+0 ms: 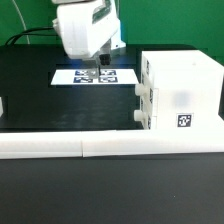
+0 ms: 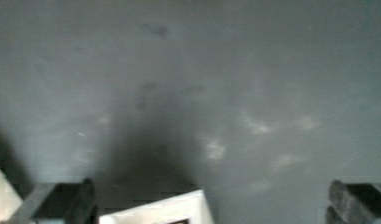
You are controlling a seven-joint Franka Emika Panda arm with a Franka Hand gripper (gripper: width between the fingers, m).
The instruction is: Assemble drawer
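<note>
My hand (image 1: 92, 72) hangs over the marker board (image 1: 92, 76) toward the far left of the black bench (image 1: 40, 100), fingers spread apart and holding nothing; my wrist view shows both dark fingertips (image 2: 59, 203) wide of each other above matte grey surface, with a white corner, probably the board, between them. The drawer (image 1: 175, 92) stands well apart on the exterior view's right, a smooth white plastic box casing with both knobbed trays (image 1: 143, 95) apparently already seated in its left face, a black-and-white tag (image 1: 184, 122) on its near side. I judge the assembly largely done. Low white border bars (image 1: 70, 146) fence the near edge.
</note>
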